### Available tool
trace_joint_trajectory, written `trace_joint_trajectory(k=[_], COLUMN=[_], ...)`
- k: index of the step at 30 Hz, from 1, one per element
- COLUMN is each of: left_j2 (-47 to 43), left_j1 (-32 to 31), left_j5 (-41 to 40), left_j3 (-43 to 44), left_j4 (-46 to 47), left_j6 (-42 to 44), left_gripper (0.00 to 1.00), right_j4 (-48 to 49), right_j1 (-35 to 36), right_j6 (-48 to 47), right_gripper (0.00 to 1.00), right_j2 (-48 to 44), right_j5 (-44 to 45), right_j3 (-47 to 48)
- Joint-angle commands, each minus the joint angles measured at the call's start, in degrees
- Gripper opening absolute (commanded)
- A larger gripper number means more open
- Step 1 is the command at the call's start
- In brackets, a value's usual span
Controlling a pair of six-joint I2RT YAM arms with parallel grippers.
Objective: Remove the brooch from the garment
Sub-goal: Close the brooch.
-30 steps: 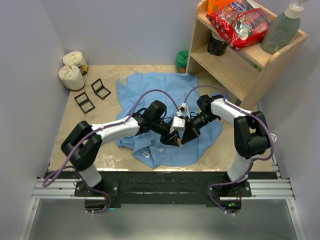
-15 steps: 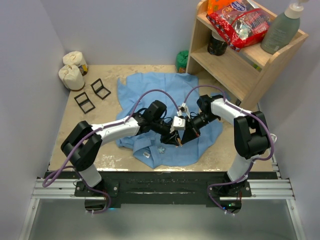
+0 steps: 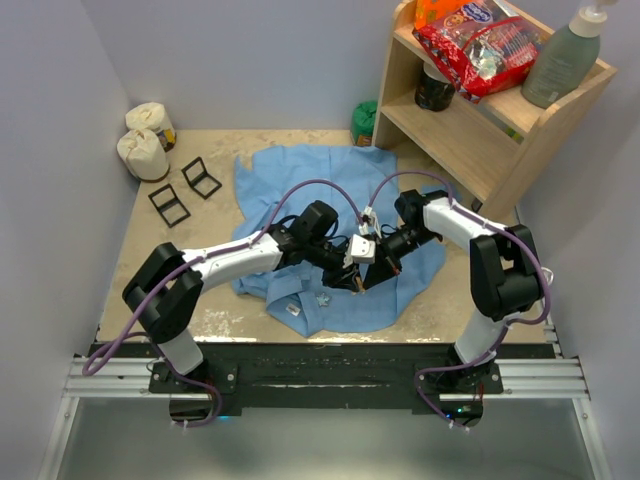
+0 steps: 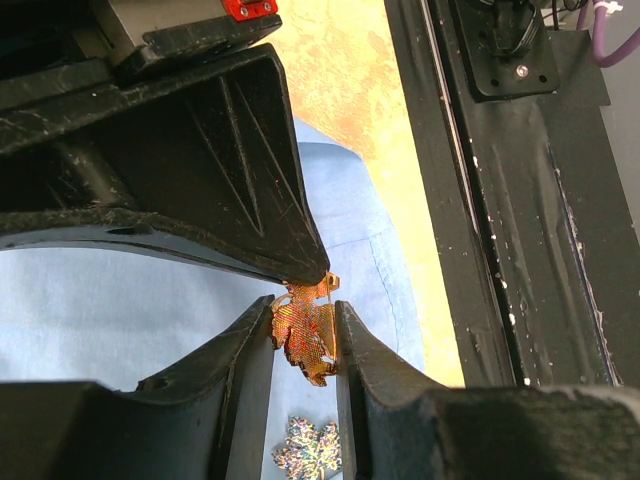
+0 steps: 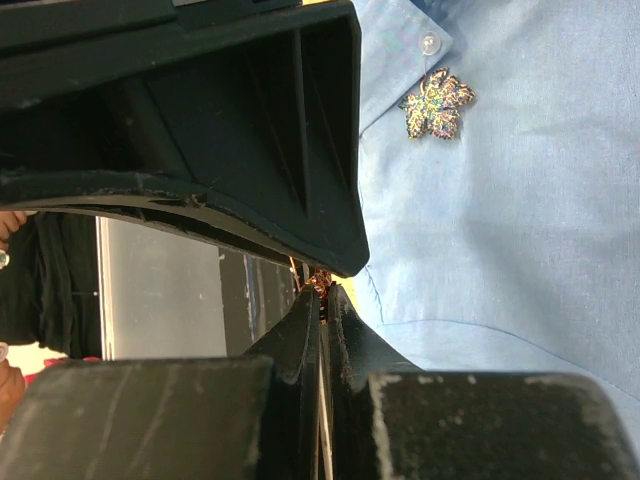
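Observation:
The garment (image 3: pixel 300 180) lies spread on the table, a light-blue shirt. Both grippers meet above its collar end. The brooch (image 4: pixel 305 332), an orange-gold mesh leaf, hangs off the cloth between the fingers of my left gripper (image 4: pixel 305 338), which press on both of its sides. My right gripper (image 5: pixel 322 296) is shut, pinching the brooch's (image 5: pixel 318 282) top edge at its very tips. In the top view the left gripper (image 3: pixel 352 277) and right gripper (image 3: pixel 367 277) are tip to tip. A second, glittery silver leaf brooch (image 5: pixel 437 103) sits pinned on the shirt (image 5: pixel 500 220) near a white button (image 5: pixel 430 43).
A wooden shelf (image 3: pixel 480 130) at the back right carries a red snack bag (image 3: pixel 475 45), a grey-green bottle (image 3: pixel 565 60) and a dark jar (image 3: pixel 434 90). Two white pouches (image 3: pixel 145 148) and two black frames (image 3: pixel 185 190) lie at the back left. A black rail (image 4: pixel 500 200) runs along the table's near edge.
The left gripper's jaws have closed in a little on the orange brooch. Both arms have barely shifted.

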Motion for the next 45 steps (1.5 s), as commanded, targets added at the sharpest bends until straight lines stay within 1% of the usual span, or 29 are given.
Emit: trace_joint_trajectory(k=[1, 10, 15, 22, 33, 35, 39, 45], left_j2=[-0.7, -2.6, -3.0, -2.7, -2.5, -2.5, -2.6, -2.6], left_j1=[-1.3, -1.3, -1.2, -1.1, 0.3, 0.5, 0.5, 0.5], left_j5=[1.9, 4.3, 5.1, 5.8, 11.3, 11.9, 12.1, 12.6], left_j3=[1.7, 2.4, 2.6, 3.4, 3.9, 3.8, 3.5, 3.5], left_j4=[-5.0, -6.5, -6.8, -7.0, -8.0, -7.9, -7.9, -7.6], left_j6=[2.3, 3.5, 3.6, 3.2, 3.2, 3.3, 3.2, 2.7], left_gripper=[0.29, 0.43, 0.45, 0.45, 0.45, 0.46, 0.52, 0.56], right_j4=[2.2, 2.3, 2.4, 2.4, 2.6, 2.5, 2.6, 2.8], right_j1=[-0.6, -0.7, -0.7, -0.8, -0.7, -0.7, -0.8, -0.7], right_j6=[0.4, 0.6, 0.6, 0.8, 1.0, 1.1, 1.0, 1.2], right_gripper=[0.0, 0.0, 0.0, 0.0, 0.0, 0.0, 0.0, 0.0], right_j2=[-2.8, -3.0, -3.0, -2.9, -2.8, -2.7, -2.8, -3.0], right_j5=[-1.6, -1.5, -1.6, -1.6, -1.5, -1.5, -1.5, -1.4], right_j3=[0.4, 0.2, 0.2, 0.1, 0.2, 0.3, 0.2, 0.1])
